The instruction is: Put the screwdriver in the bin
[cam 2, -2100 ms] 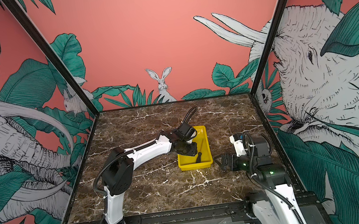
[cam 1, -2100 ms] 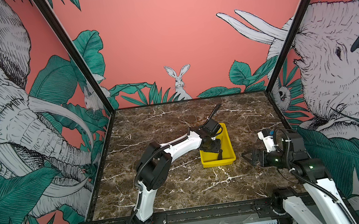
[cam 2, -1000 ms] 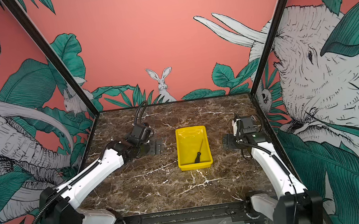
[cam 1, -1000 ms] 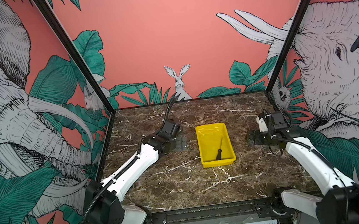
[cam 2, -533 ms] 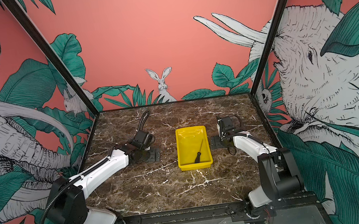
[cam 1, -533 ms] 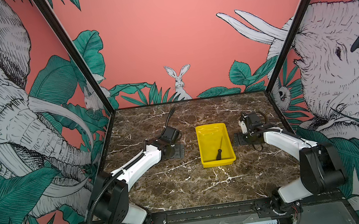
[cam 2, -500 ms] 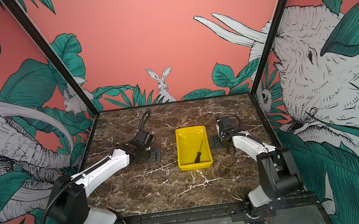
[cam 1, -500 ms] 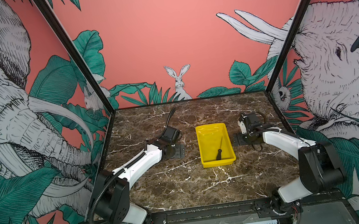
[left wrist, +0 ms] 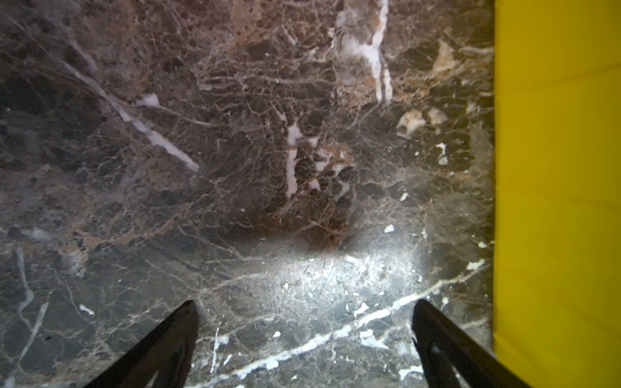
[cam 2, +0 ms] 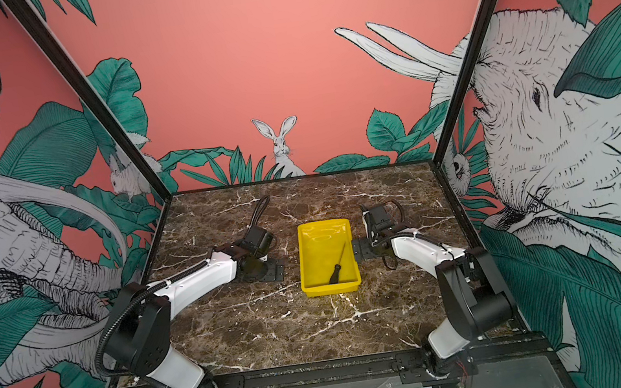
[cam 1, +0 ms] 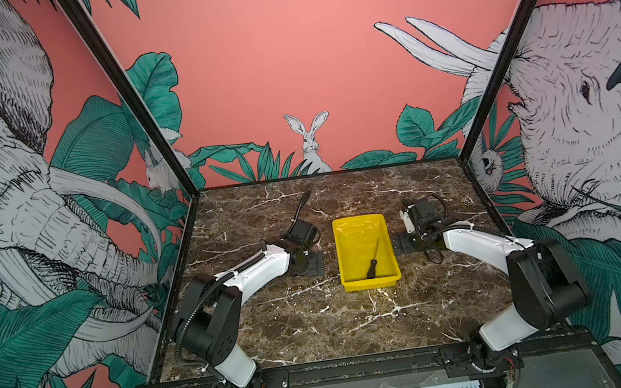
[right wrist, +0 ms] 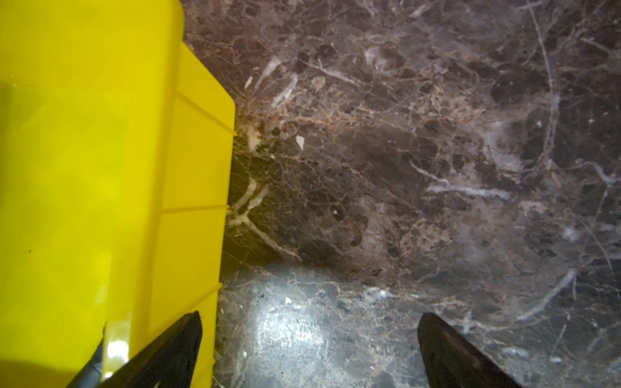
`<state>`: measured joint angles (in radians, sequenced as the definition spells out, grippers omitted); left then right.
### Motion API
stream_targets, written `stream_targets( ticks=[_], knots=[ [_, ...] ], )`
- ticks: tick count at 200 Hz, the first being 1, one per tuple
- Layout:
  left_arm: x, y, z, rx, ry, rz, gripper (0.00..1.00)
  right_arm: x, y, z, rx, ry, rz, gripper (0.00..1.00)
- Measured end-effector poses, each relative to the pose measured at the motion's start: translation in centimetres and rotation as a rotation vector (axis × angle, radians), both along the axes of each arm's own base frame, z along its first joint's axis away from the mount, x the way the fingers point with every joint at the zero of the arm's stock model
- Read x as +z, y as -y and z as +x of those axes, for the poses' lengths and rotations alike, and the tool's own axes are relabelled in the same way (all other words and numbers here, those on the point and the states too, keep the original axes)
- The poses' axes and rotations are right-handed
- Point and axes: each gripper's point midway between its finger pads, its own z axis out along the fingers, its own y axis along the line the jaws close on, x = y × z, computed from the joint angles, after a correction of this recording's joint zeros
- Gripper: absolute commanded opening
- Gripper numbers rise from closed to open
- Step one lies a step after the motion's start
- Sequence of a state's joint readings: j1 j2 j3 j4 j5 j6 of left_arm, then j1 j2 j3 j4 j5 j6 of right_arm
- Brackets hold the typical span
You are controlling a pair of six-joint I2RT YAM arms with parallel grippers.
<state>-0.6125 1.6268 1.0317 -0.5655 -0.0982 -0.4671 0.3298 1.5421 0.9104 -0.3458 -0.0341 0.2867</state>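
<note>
Both arms flank the bin (cam 1: pixel 371 283), as they did a moment ago; shortly before that, your left hand (cam 1: pixel 307 264) hung over it and your right hand (cam 1: pixel 411 245) waited off to its right. Your left hand now points down at the bench (cam 1: pixel 318 317) just left of the bin, and your right hand does the same just to its right, as both top views show.

The screwdriver (cam 1: pixel 374 256) lies inside the bin, flat on its floor and free of either hand. It rests on a slant, black handle toward the near end and thin shaft reaching toward the far right side. In a top view the screwdriver (cam 2: pixel 339 260) sits in the nearer half of the bin (cam 2: pixel 332 289), its handle close to the front wall.

Your left wrist camera shows the left hand (left wrist: pixel 304 302) with its two dark fingers (left wrist: pixel 168 346) spread wide over bare brown marble, nothing between them, and the bin's yellow wall (left wrist: pixel 554 201) running along one side. Your right wrist camera shows the right hand (right wrist: pixel 309 314) spread just as wide and holding nothing. One of its fingers (right wrist: pixel 168 352) lies against the outline of the bin (right wrist: pixel 100 168); you cannot tell from this view whether it touches the plastic.
</note>
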Motion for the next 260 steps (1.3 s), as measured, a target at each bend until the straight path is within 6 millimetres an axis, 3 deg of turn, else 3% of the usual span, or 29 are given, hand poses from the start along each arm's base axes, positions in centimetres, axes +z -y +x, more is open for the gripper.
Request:
stream_targets(
  ticks=[47, 111, 171, 214, 260],
  knots=[
    [0.0, -0.1, 0.1, 0.004, 0.0, 0.0, 0.99, 0.3, -2.0, 1.1, 0.016, 0.022, 0.021, 1.0],
    [0.3, -1.0, 0.7, 0.028, 0.017, 0.01, 0.99, 0.4, -3.8, 0.7, 0.018, 0.024, 0.05, 1.0],
    [0.5, -1.3, 1.1, 0.029, 0.023, 0.011, 0.99, -0.8, -4.2, -1.7, 0.014, -0.009, 0.043, 1.0],
    [1.5, -0.9, 2.0, 0.024, 0.051, 0.0, 0.99, -0.1, -4.4, -2.6, 0.011, 0.006, 0.058, 1.0],
    [1.9, -1.8, 2.3, 0.035, 0.063, 0.019, 0.99, 0.1, -4.5, -3.0, 0.009, 0.011, 0.066, 1.0]
  ],
)
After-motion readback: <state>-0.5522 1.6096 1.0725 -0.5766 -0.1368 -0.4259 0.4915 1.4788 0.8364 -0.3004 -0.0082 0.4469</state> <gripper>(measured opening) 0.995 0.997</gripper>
